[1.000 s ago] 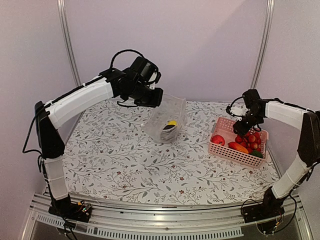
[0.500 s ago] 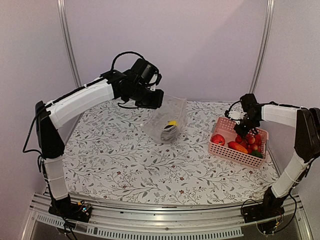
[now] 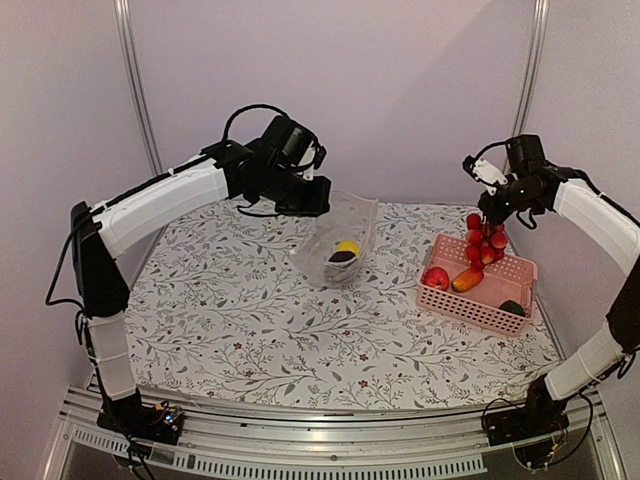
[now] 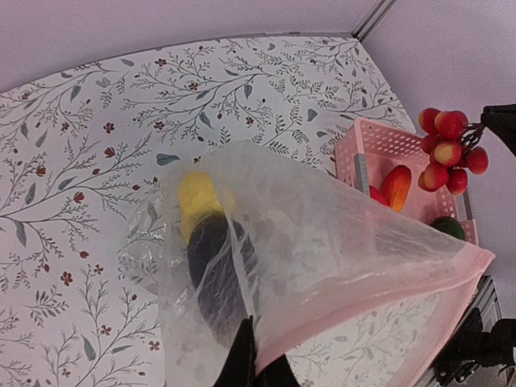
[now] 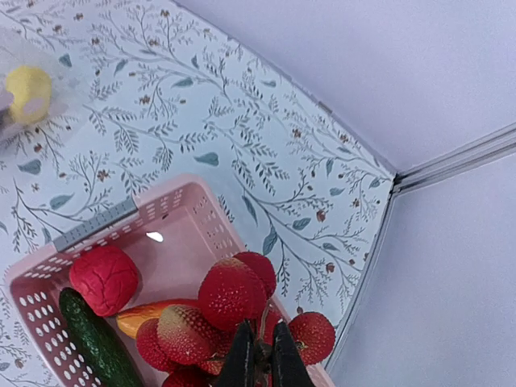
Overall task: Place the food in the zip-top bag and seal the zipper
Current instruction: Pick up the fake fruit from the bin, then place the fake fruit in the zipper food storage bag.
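Observation:
The clear zip-top bag (image 3: 338, 245) hangs tilted over the table, its mouth edge pinched in my shut left gripper (image 3: 318, 205). In the left wrist view the pinkish zipper (image 4: 379, 298) runs along the bag's mouth (image 4: 322, 234). A yellow lemon (image 4: 196, 192) and a dark eggplant (image 4: 218, 266) lie inside. My right gripper (image 5: 258, 355) is shut on the stem of a cluster of red round fruits (image 5: 230, 294). This cluster (image 3: 485, 238) hangs above the basket's far side, under the gripper (image 3: 488, 213).
The pink lattice basket (image 3: 470, 312) stands at the right on the flowered table. It holds a red round piece (image 5: 103, 278), an orange-red piece (image 5: 149, 316) and a green cucumber (image 5: 97, 343). A wall and a metal post stand close behind it.
My right gripper has shut on the red cluster's stem and lifted it up out of the basket. The left arm has held the bag nearly still.

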Robot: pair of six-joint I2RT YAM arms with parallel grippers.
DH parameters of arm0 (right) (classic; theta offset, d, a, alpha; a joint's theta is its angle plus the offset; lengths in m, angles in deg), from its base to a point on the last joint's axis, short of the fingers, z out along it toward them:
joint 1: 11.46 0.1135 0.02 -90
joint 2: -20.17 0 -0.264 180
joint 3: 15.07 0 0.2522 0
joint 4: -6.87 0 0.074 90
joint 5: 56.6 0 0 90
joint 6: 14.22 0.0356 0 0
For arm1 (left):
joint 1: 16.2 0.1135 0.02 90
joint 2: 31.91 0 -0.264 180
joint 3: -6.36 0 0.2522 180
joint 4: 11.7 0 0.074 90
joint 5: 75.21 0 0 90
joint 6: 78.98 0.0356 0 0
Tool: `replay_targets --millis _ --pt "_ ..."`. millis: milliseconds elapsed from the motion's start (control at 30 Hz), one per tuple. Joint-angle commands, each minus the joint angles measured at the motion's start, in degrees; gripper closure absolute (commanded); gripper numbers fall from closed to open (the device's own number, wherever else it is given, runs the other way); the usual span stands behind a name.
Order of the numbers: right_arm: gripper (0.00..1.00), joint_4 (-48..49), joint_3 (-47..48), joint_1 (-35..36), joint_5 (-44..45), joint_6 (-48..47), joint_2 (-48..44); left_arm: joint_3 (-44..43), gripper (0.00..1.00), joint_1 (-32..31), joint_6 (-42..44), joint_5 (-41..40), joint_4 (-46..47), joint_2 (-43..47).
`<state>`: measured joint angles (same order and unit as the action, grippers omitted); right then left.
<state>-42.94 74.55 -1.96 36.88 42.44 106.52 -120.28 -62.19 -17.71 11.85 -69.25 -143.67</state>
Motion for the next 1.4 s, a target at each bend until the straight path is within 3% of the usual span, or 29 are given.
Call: replay_targets --millis 0,133,267,467,600,867,1367 --pt "1.00 -3.7 8.1 1.7 -8.6 4.2 -6.4 -1.5 1.00 -0.2 -1.5 2.3 2.4 0.0" --pt "1.00 -6.5 16.2 2.9 -18.3 8.0 -8.1 -1.9 1.00 -0.2 -2.3 2.5 2.7 -0.5" --pt "1.00 -7.3 22.7 3.2 -34.2 12.3 -8.4 -1.6 1.00 -0.2 -3.9 5.2 4.3 -0.8" --pt "1.00 -1.0 27.3 4.0 -51.1 20.1 -8.1 -1.8 1.00 -0.2 -6.4 7.3 5.8 -1.6" --pt "1.00 8.1 25.0 5.5 -64.8 30.8 -6.5 -1.4 1.00 -0.2 -7.9 8.2 6.8 -1.7" --pt "1.00 15.0 26.5 13.2 -67.4 35.2 -1.9 -1.6 1.00 0.1 -9.3 10.2 7.5 -1.8" --pt "1.00 21.4 21.8 17.5 -65.0 34.3 3.3 0.0 1.00 0.9 -12.3 17.3 11.6 0.4"
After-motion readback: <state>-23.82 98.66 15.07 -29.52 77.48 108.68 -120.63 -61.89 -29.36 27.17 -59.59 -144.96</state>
